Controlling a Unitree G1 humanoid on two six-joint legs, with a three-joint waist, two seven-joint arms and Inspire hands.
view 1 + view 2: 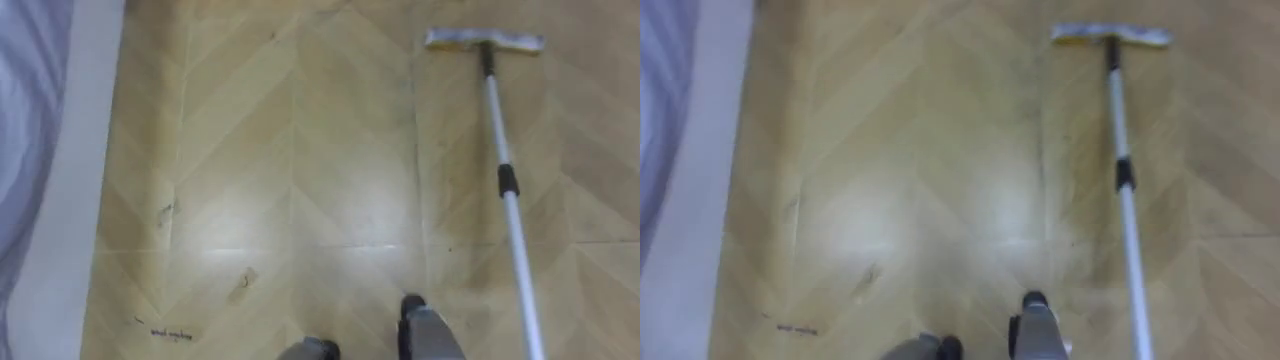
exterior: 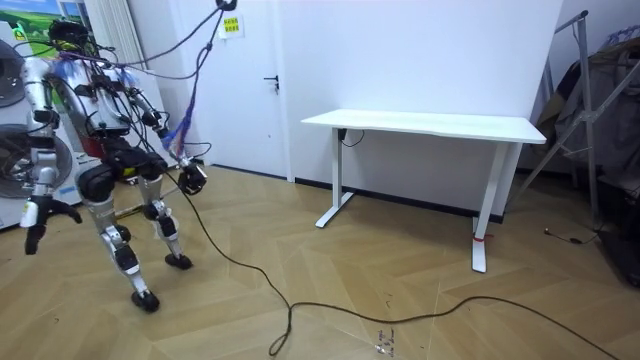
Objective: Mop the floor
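1. While the mop (image 1: 497, 130) lies to the right of the scene, its flat head (image 1: 485, 41) rests on the floor (image 1: 300, 150) at the far right. Its pole (image 1: 510, 210) runs back toward the near right edge, past the robot's feet.
2. As I read its body in the room view, the right hand (image 2: 36, 214) hangs low at that view's left and the left hand (image 2: 192, 176) sits out in front of the hips. I cannot tell whether either is closed round the pole or slack.
3. The robot stands at the room view's left, well apart from the white desk (image 2: 430, 125).
4. A dark smudge (image 1: 242, 283) and a scuff (image 1: 165, 210) sit on the near left boards, well apart from the mop head, so that patch looks not yet wiped.
5. Risks, as I judge them:
   - A loose hold on the pole would let the head twist or skid instead of wiping flat.
   - A near foot could catch the pole (the two are close at the near edge) if a step drifts right.
   - A sweep toward the marks could knock the head against the pale strip (image 1: 75, 200) along the left edge.
   - The far reach may lift one end of the head, leaving streaks.
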